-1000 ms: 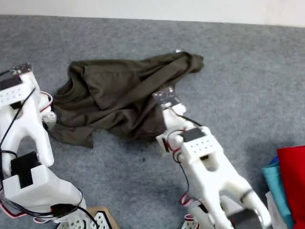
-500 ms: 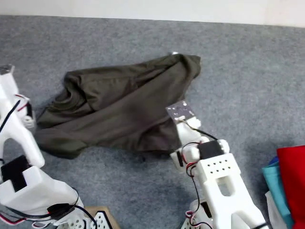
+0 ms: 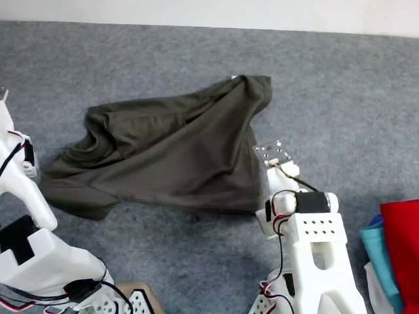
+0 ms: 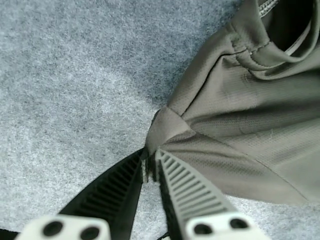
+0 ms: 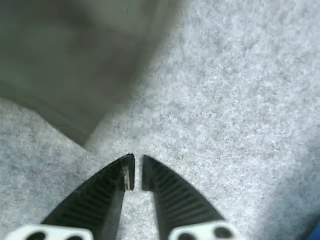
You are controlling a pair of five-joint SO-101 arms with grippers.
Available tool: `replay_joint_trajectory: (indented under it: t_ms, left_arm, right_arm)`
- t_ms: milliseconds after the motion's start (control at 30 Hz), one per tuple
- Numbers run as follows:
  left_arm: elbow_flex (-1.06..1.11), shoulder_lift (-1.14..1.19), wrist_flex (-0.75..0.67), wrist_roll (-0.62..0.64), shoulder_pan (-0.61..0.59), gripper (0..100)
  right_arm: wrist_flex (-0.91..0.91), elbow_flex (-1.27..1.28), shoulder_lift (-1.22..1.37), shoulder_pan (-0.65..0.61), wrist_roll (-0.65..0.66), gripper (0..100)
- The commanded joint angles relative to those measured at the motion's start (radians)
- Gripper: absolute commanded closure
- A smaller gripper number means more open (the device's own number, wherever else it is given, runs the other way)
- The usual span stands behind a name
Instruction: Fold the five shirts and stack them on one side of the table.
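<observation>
An olive-green shirt (image 3: 177,157) lies spread across the middle of the grey table (image 3: 340,98), partly flattened, with folds at its left end. My left gripper (image 4: 150,161) is at the table's left side, shut on a corner of that shirt (image 4: 240,115); the cloth runs taut from its fingertips. The left arm (image 3: 23,190) stands over that corner in the high view. My right gripper (image 5: 134,171) is shut just above bare carpet, with nothing between its fingers. The shirt's edge (image 5: 60,75) lies a short way off it. The right arm (image 3: 308,222) stands at the shirt's lower right corner.
A stack of folded shirts sits at the near right edge, with a red one (image 3: 400,242) over a teal one (image 3: 374,245). Bare grey carpet stretches along the far side and to the right of the olive shirt.
The arms have drawn apart: the left one moved left, the right one moved right and nearer. The shirt has been pulled wider and flatter between them.
</observation>
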Motion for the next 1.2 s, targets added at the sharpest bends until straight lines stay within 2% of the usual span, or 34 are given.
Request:
replay_joint_trajectory:
  t_ms: [0,100,233,400,500,667,867,1000,1167]
  left_arm:
    - [-0.042,-0.038,0.028,-0.012,0.002,84]
    - [-0.045,-0.038,0.028,-0.012,0.004,81]
    - [-0.050,-0.048,0.028,-0.043,0.004,81]
    - [-0.061,-0.108,0.023,-0.041,0.048,81]
    - [-0.105,-0.077,0.023,0.015,0.130,81]
    - [-0.248,0.101,0.031,0.110,0.219,92]
    - [-0.403,0.298,0.029,0.123,0.323,93]
    - [-0.487,0.384,0.031,0.123,0.407,87]
    - [-0.498,0.429,0.029,0.123,0.484,84]
  right_arm:
    - [0.021,-0.050,-0.022,-0.021,0.020,83.7]
    - [0.045,-0.102,-0.022,-0.059,0.025,76.0]
    - [0.073,-0.205,-0.013,-0.076,0.009,75.3]
    - [-0.036,-0.242,-0.008,-0.117,-0.144,75.4]
    - [-0.081,-0.251,0.054,-0.186,-0.189,81.3]
    - [-0.108,-0.344,0.249,-0.234,-0.269,97.2]
    - [-0.214,-0.423,0.406,-0.234,-0.275,97.4]
    - [-0.338,-0.418,0.487,-0.251,-0.276,97.4]
    - [-0.360,-0.420,0.572,-0.268,-0.272,97.4]
